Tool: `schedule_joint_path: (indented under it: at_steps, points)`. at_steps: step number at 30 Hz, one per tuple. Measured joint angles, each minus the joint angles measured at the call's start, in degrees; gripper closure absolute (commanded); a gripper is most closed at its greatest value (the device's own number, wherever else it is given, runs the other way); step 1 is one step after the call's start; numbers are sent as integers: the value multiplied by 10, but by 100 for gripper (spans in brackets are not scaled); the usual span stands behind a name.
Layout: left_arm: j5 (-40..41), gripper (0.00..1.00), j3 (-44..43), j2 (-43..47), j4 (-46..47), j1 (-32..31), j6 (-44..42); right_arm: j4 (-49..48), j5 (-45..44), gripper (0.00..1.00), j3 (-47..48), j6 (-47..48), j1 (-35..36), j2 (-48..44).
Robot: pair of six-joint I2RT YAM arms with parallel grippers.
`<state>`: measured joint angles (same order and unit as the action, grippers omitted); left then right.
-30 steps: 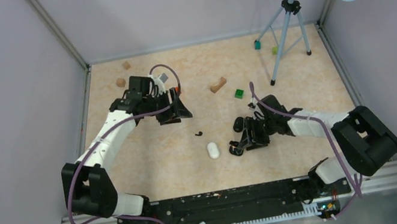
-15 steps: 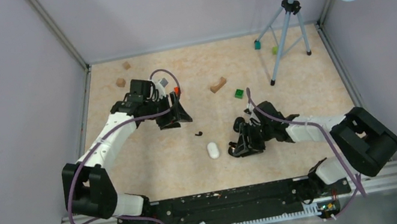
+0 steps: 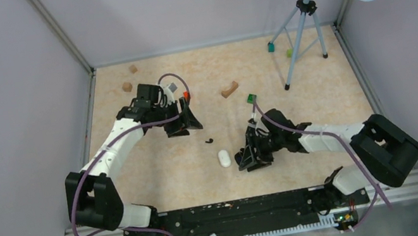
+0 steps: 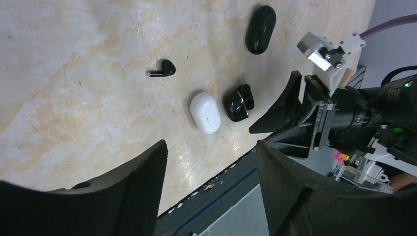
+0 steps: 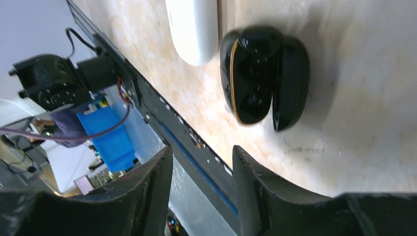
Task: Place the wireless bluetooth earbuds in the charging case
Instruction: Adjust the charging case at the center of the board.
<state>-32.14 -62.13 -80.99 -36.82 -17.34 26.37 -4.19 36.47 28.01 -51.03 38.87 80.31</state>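
Left wrist view: seeing one black earbud (image 4: 162, 70) flat on the surface (image 4: 74, 73), apart from the black charging case (image 4: 239, 103). Finding that case lid-open, just beside a white pod (image 4: 205, 112). Reading left end effector (image 4: 211, 196) as spread, holding nothing, up off the surface. Reading right end effector (image 5: 202, 162) as spread too, empty, low and close to the case per right wrist view. Also noting a black oval item (image 4: 260, 28) farther out, beyond the open case.
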Motion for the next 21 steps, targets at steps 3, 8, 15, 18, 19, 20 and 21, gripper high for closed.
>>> schedule_joint_path:
  at_steps: [3,8,15,18,19,20,21]
  points:
    - [4,24,0,0,-12,-4,-7,88,-10,53,22,38,-2,-33]
    - [50,13,0,15,-26,-39,-2,183,-70,61,34,81,-55,-132]
    - [89,13,0,53,-26,-124,38,169,-127,62,32,106,-108,-121]
    - [97,14,0,54,-25,-123,51,158,-128,62,46,119,-96,-55]
    - [99,14,1,54,-24,-122,55,153,-128,62,49,123,-92,-38]
    - [101,14,2,54,-23,-122,57,149,-127,62,50,125,-89,-28]
    - [102,14,3,54,-21,-121,61,142,-125,62,50,127,-88,-20]
